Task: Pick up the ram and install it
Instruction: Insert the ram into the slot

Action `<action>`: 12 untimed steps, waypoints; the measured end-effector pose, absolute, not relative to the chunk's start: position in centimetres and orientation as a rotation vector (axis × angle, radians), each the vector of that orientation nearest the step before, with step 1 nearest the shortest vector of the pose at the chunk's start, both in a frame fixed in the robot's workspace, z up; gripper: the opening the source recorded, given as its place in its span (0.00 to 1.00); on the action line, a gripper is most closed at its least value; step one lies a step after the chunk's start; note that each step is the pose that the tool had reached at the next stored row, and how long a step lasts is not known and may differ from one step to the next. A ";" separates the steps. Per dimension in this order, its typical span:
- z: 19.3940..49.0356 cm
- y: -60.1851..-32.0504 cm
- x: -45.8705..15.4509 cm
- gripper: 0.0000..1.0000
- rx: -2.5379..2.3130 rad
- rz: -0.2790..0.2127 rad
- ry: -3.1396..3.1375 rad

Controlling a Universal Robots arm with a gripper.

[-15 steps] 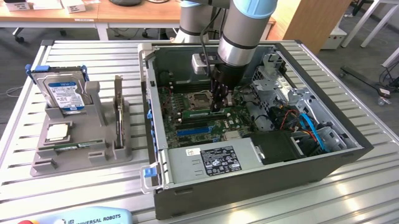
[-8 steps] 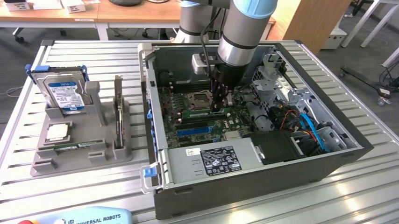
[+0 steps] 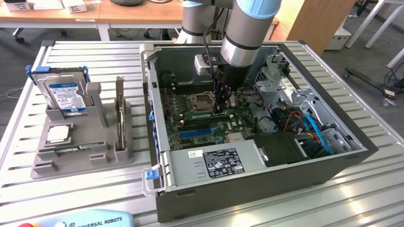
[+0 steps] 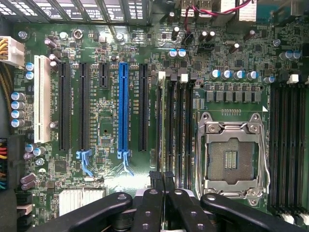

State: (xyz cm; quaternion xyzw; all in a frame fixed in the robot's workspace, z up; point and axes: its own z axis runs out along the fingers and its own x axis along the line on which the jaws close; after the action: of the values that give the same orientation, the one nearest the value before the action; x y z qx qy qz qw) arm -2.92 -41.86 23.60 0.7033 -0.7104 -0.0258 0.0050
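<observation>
A ram point(image 3: 77, 148), a narrow green stick, lies flat in the front slot of the grey holder point(image 3: 107, 158) at the exterior view's left, outside the computer case. My gripper point(image 3: 221, 110) hangs inside the open case, low over the motherboard and at another ram stick. In the wrist view my gripper point(image 4: 161, 176) has its black fingertips point(image 4: 154, 175) pressed together, shut, with a thin ram stick held between them. It is lined up over the row of long memory slots point(image 4: 176, 125), beside the empty processor socket point(image 4: 231, 154).
The holder also carries an upright hard drive point(image 3: 63, 92), a square silver processor chip point(image 3: 58, 134) and an upright expansion card point(image 3: 120, 109). The case walls point(image 3: 252, 189) enclose the board. A power supply point(image 3: 215, 163) and cables point(image 3: 315, 130) crowd the near and right side.
</observation>
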 end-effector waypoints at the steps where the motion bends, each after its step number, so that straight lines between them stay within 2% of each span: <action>1: 23.6 -41.9 -2.9 0.11 2.203 -0.081 -2.225; 12: 23.6 -41.9 -2.8 0.11 2.210 -0.081 -2.218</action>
State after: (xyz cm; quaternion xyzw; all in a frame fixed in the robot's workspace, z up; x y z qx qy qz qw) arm -2.82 -41.85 23.55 0.7056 -0.7081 -0.0259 0.0050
